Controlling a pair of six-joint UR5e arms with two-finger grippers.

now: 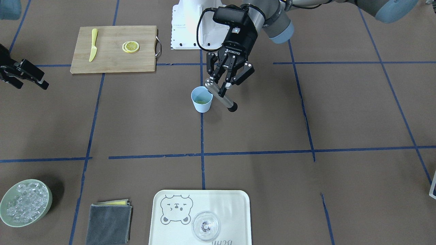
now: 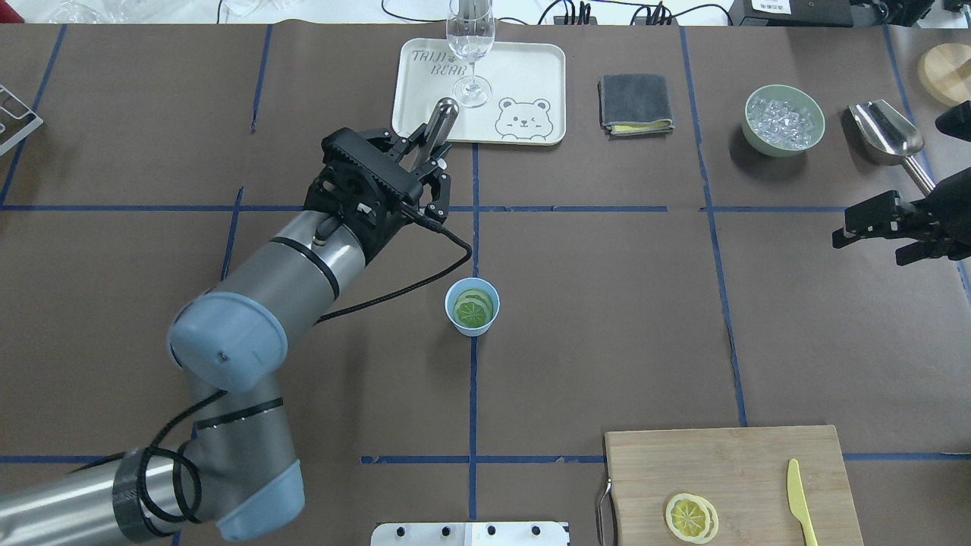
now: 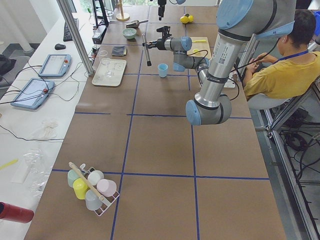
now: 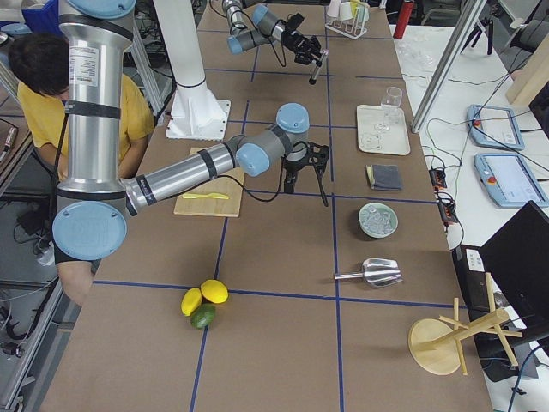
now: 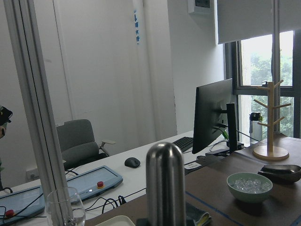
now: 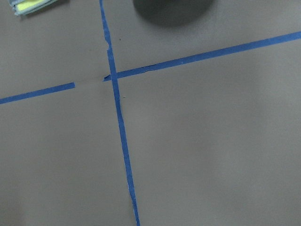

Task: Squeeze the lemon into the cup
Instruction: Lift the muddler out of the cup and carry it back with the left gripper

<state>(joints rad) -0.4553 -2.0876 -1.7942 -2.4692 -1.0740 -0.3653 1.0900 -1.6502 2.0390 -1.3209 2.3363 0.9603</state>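
The light-blue cup (image 1: 201,102) (image 2: 454,318) stands at the table's middle on a blue tape line. Lemon slices (image 2: 473,307) lie inside it and look greenish. More yellow lemon slices (image 1: 130,46) (image 2: 691,517) lie stacked on the wooden cutting board (image 1: 112,63). My left gripper (image 1: 222,85) (image 2: 427,152) is shut on a metal rod (image 1: 223,98) (image 2: 441,120) and holds it tilted in the air just beside the cup. The rod's rounded end shows at the bottom centre of the left wrist view (image 5: 164,183). My right gripper (image 1: 42,81) (image 2: 842,231) hangs open and empty, far from the cup.
A yellow plastic knife (image 1: 93,45) lies on the board. A cream tray (image 1: 238,200) holds a clear glass (image 1: 205,226). A grey cloth (image 1: 109,223), a green bowl of ice (image 1: 25,207) and a metal scoop (image 2: 887,133) are along the far side.
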